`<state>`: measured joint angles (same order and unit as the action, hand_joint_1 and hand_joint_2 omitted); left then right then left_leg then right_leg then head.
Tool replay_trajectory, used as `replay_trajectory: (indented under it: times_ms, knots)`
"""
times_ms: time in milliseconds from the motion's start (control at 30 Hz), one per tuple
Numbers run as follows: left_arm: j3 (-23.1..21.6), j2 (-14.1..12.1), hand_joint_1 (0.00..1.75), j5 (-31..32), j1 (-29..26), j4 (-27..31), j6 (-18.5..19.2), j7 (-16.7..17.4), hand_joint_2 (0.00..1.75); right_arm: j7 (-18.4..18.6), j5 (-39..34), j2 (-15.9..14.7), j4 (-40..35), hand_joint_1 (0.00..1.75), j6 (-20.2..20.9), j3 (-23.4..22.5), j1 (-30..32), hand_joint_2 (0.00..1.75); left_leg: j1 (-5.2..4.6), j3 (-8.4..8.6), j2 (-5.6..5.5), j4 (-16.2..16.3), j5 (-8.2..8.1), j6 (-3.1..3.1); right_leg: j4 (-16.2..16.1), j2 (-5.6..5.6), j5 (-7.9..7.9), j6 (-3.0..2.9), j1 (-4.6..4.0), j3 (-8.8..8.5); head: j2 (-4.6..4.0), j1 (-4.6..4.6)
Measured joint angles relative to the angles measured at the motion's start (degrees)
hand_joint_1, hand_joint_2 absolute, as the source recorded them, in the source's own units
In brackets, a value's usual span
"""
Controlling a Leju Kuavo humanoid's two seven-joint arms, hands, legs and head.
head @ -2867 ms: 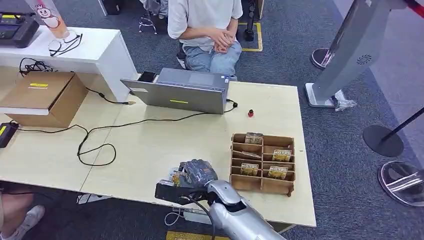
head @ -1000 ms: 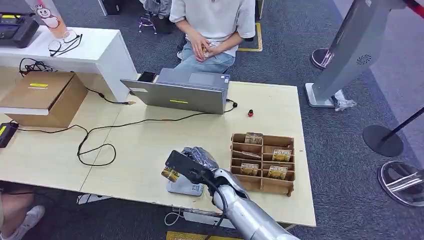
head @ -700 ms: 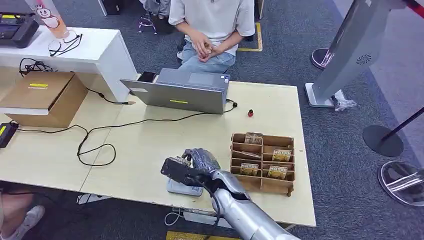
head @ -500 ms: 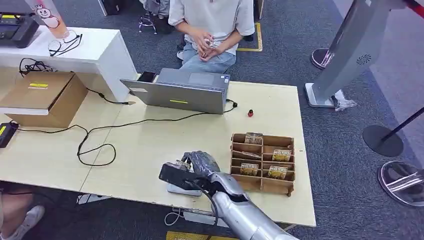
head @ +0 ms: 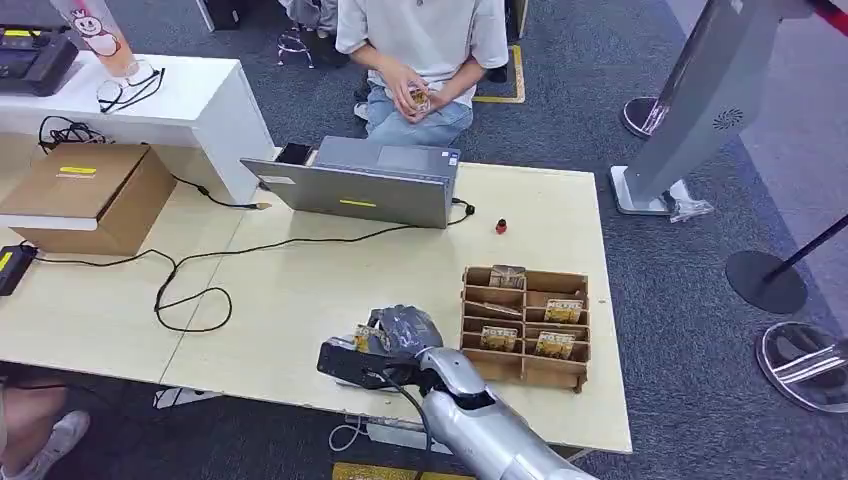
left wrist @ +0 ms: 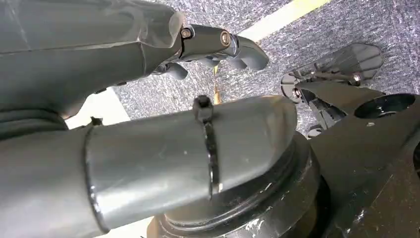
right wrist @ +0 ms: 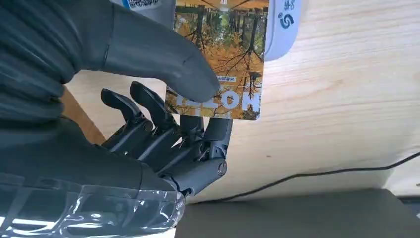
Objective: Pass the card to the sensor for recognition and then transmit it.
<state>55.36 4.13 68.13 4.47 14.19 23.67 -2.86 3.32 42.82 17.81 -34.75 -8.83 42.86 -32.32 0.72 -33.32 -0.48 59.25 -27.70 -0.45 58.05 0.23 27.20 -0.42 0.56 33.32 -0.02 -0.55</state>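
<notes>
My right hand (head: 398, 333) pinches a card (head: 366, 338) printed with yellow autumn trees, low over the table near its front edge. In the right wrist view the thumb (right wrist: 163, 54) presses on the card (right wrist: 225, 54), with the darker fingers (right wrist: 163, 134) under it. The card's far end lies over the white sensor (right wrist: 285, 22), which sits on the wooden tabletop (right wrist: 337, 99). My left hand (left wrist: 218, 42) hangs over the carpet floor, its fingers loosely apart and holding nothing.
A wooden card organiser (head: 525, 325) with several cards stands just right of my hand. An open laptop (head: 360, 185), a black cable (head: 190, 290) and a small red object (head: 501, 227) lie farther back. A cardboard box (head: 90, 195) sits left; a person (head: 420, 50) sits beyond the table.
My right hand has moved only a little with the card, still low over the sensor, and the sensor is still partly visible in the head view. The person's hands shifted.
</notes>
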Motion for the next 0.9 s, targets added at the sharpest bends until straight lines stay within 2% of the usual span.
replay_trajectory:
  times_ms: [900]
  knots:
    - [-1.3, 0.2, 0.00, -0.5, -0.1, 0.7, 0.1, 0.3, 0.00, 0.5, 6.6, 0.1, 1.2, 1.75, -1.9, 0.7, -0.1, 1.75, 0.00, 0.00, 0.00, 0.0, 0.00, 0.00, 0.0, 0.00, 0.00, 0.00, 0.00, 0.00, 0.00, 0.00]
